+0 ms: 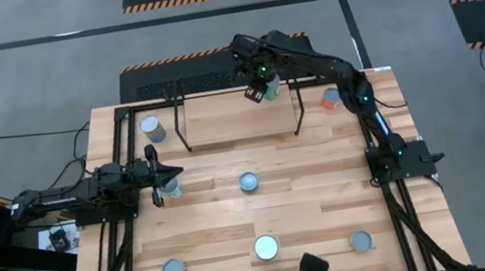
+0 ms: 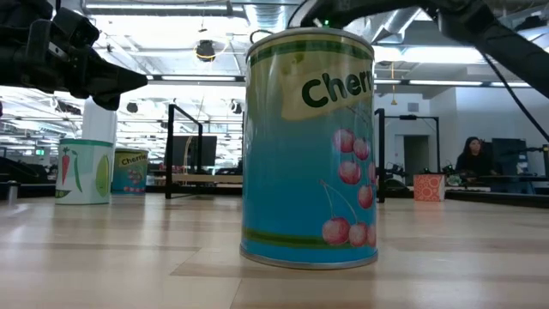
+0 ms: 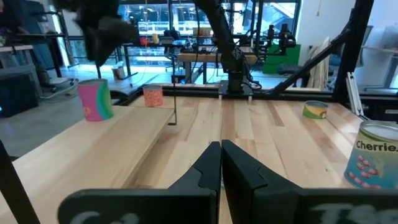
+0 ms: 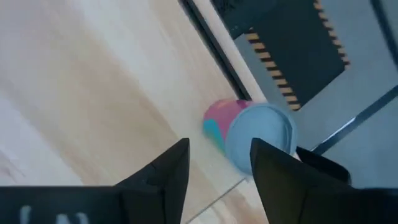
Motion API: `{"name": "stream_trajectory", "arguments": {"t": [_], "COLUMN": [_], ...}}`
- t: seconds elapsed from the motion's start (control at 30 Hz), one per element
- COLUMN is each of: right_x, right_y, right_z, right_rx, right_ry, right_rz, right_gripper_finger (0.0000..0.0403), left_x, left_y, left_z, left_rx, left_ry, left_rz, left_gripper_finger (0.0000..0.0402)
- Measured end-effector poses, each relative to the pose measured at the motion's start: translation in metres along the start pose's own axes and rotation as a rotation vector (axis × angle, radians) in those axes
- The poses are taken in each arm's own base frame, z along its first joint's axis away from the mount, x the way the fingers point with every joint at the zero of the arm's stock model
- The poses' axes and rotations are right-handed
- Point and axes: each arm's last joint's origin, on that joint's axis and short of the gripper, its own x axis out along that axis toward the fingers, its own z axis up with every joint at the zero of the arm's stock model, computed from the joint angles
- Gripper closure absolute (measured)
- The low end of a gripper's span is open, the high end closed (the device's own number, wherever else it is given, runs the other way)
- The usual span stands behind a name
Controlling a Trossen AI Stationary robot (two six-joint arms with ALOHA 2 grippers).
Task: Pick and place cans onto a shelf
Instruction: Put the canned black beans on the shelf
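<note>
The shelf stands at the table's far middle. A can with a pink and teal label and a silvery-blue top stands upright near the shelf's far edge; it also shows in the high view and the left wrist view. My right gripper is open just above this can, clear of it. My left gripper is shut and empty at the table's left, next to a can standing on the tabletop.
More cans stand on the tabletop: one far left, an orange one far right, one in the middle, three along the near edge. A person sits far behind the table.
</note>
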Motion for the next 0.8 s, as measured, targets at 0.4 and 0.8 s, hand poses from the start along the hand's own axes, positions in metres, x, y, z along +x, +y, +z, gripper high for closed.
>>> {"name": "stream_trajectory", "arguments": {"t": [0.4,0.8], "right_x": [-0.061,0.011], "right_y": [0.071,0.184], "right_z": [0.007,0.009], "right_rx": [-0.241,-0.367], "right_ry": [-0.351,-0.682], "right_rz": [0.094,0.267], "right_gripper_finger": [0.0388,0.0398], "left_x": [0.0,0.0], "left_y": [0.0,-0.005], "left_z": [0.0,-0.001], "left_rx": [-0.038,-0.084], "left_ry": [0.003,0.014], "left_rz": [-0.014,-0.091], "left_gripper_finger": [0.0398,0.0398]}}
